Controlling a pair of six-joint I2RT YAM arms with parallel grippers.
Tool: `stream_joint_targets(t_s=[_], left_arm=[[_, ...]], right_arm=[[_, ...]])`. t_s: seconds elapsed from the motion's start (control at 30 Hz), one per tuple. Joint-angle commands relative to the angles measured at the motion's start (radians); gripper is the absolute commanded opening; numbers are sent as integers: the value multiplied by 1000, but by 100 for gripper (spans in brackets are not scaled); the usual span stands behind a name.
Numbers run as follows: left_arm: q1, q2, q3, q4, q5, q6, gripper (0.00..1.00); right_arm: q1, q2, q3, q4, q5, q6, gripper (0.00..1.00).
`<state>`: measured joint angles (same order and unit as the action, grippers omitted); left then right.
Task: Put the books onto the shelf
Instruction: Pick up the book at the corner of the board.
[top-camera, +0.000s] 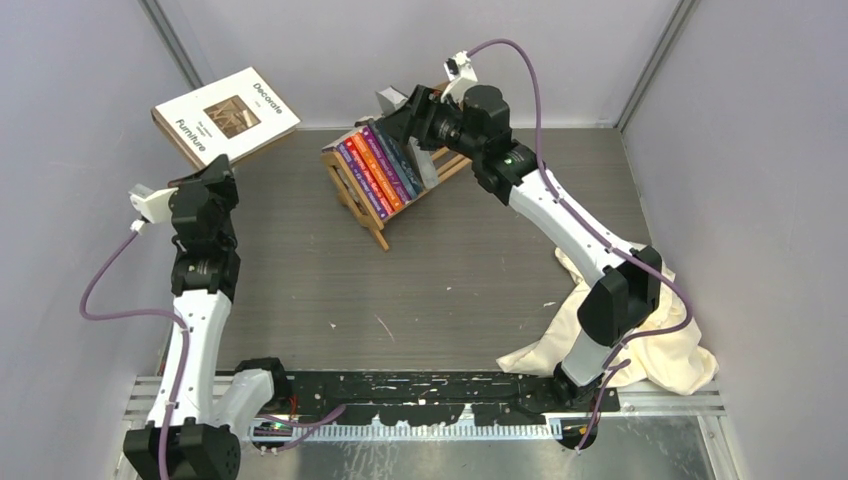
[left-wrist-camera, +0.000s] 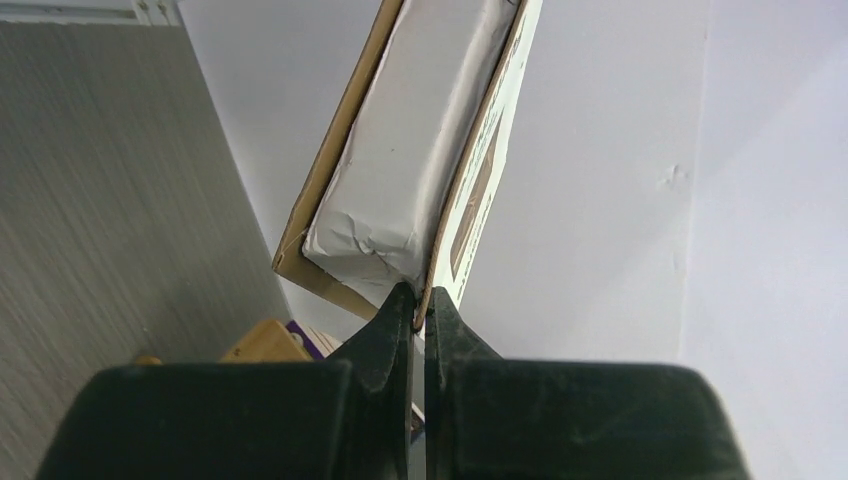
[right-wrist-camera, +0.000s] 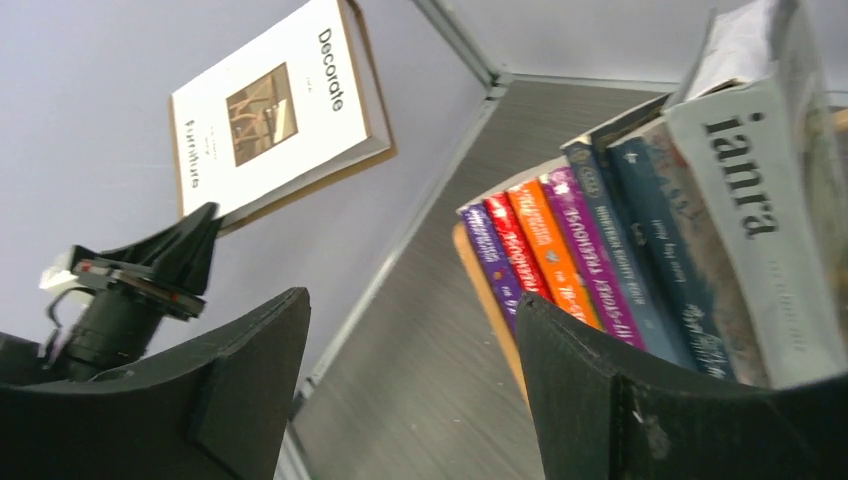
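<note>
Left gripper is clamped tight on the white book, held in the air over the far-left corner of the tabletop. From the left wrist view the pinch looks to be on the front cover's edge only, with the page block sagging away. I judge that a thin hold.

Right gripper is spread wide with nothing between its fingers. It's at the right end of the row, beside the grey book.

Shelf sits angled near the middle of the far edge. About six paperbacks and the grey one stand in it. Cream cloth lies at the near-right corner, out of the path.

How I'd run it:
- Carry the white book over slowly, no wrist flicks, or it may flop open.
- The rack has room to the right of the grey book, but I can't tell how much. I'd check that before committing.
- Use the right gripper to brace the row, and keep it out of the left arm's path.

Readable text:
- White cover: "Decorate" and "Furniture". The small line between them is too fine to read.
- Grey spine: "ianra", partly cut off.
- One purple spine seems to end in "TREEHOUSE".
- Other spines are blurred.
</note>
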<state>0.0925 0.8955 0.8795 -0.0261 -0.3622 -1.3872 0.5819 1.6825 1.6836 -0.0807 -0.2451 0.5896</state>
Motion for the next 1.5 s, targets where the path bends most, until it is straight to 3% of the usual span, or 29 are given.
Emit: stream_joint_targets(t_s=[0.0,0.43,0.93,1.1,1.47], left_arm=[[-30,-5,72,43,53,-53,0],[-184,44,122,81,129,-111,0],[-219,37,122,122,153,-191,0],[-243,41,130,132,152,-200,0],[-323,44,136,129,123,-210,0]], right_arm=[[9,8,-11,196,-104,182,82],[13,57,-23,349,-180,334,86],[12,83,-54,391,-181,382,90],[12,101,-60,422,-182,405,100],[12,131,-48,470,-176,441,100]])
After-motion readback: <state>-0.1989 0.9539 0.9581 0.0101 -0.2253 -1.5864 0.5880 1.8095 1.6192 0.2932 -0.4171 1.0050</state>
